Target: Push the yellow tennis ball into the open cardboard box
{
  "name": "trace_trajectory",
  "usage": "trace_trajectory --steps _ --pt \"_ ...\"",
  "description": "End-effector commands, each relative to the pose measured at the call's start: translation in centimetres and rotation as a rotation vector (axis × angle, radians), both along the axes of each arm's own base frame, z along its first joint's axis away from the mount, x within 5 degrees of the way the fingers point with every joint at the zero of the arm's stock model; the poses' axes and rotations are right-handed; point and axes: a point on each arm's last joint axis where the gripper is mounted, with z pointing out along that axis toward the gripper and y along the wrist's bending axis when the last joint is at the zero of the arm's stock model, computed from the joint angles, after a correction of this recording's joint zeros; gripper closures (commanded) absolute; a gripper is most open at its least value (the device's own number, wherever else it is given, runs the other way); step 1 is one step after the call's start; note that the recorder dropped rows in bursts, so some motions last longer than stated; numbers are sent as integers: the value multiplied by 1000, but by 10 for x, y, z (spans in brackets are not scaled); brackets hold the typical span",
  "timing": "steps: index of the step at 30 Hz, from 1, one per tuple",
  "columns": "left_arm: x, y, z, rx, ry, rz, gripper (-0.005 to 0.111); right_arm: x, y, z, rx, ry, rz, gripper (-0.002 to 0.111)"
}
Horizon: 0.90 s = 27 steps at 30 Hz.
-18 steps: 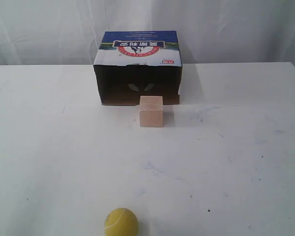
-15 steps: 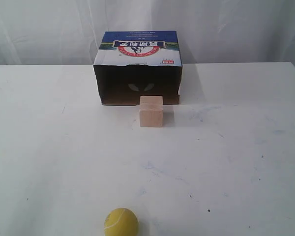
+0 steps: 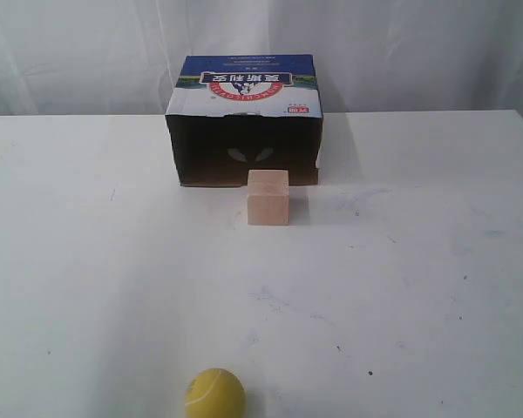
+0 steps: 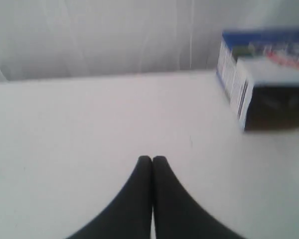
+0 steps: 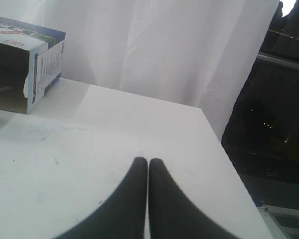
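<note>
Nothing has shifted since the earlier frames: ball, cube and box all lie where they did. Seen from the exterior camera, the yellow tennis ball (image 3: 214,393) sits on the white table (image 3: 418,261) at 6 o'clock, at the bottom edge of the picture and a little left of centre. The open cardboard box (image 3: 244,131) lies on its side at 12 o'clock, its dark mouth facing the ball and its blue-and-white printed panel on top. A pale wooden cube (image 3: 268,198) stands just before the mouth, at about the box's 5 o'clock, between ball and opening; the ball is well apart from both. A white curtain (image 3: 401,52) hangs behind. Neither arm shows in this view. In the wrist views, the left gripper (image 4: 152,160) and right gripper (image 5: 148,162) each have their black fingers pressed together, holding nothing, above bare table.
</note>
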Motion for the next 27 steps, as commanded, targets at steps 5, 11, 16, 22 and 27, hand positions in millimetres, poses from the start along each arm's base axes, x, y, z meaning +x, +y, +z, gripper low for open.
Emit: trace_trajectory --steps 5,11,16,22,27 --pt "60 -47 -20 75 250 -733 107 0 0 2 -2 -16 -6 107" --pt "63 -68 -55 -199 -151 -831 107 0 0 2 -2 -16 -6 107" --pt "54 -66 -108 -89 -18 -793 107 0 -1 2 -2 -21 -9 107" --pt "23 -86 -106 -430 -58 -1049 107 0 -4 11 67 -120 -48 107" --pt "3 -93 -117 -581 84 -1146 107 -1 -5 12 235 -144 -54 107"
